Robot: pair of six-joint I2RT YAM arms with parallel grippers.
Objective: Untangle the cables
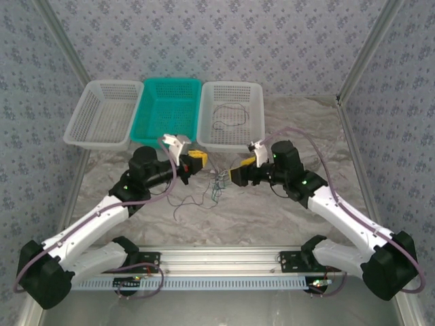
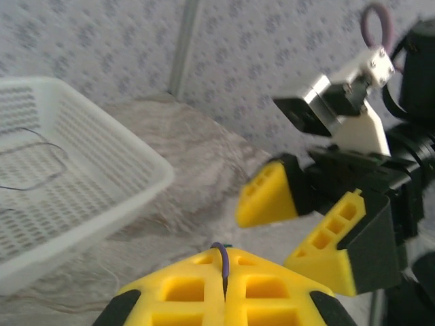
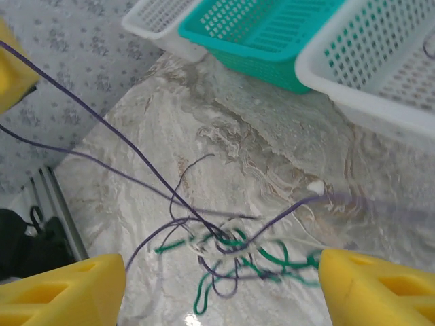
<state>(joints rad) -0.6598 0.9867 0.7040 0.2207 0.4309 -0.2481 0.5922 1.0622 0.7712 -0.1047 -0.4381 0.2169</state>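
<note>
Starting from the top camera, the left gripper (image 1: 196, 161) and the right gripper (image 1: 238, 174) are facing each other well above the table (image 1: 285, 217). The knot of cables (image 1: 217, 187) is lying on the surface between them, a touch nearer the right one. A dark strand (image 1: 185, 202) is trailing off toward the left arm's side, and a loose wire (image 1: 228, 114) is sitting in the white basket (image 1: 231, 84) at the back. Over to the left wrist now: its yellow fingers (image 2: 272, 292) are pressed together, pinching a bluish-purple wire (image 2: 219, 258) that is poking up out of the seam, and the right gripper (image 2: 268, 234) is hanging just across with its jaws apart. On the right wrist, the fingers (image 3: 61, 292) are spread wide and the green-and-purple tangle (image 3: 234, 251) is lying directly below and between them. That purple wire (image 3: 102, 129) is running straight, looking taut, up and left toward the other gripper. By my read, the right arm is the one placed to drop straight onto the knot.
</note>
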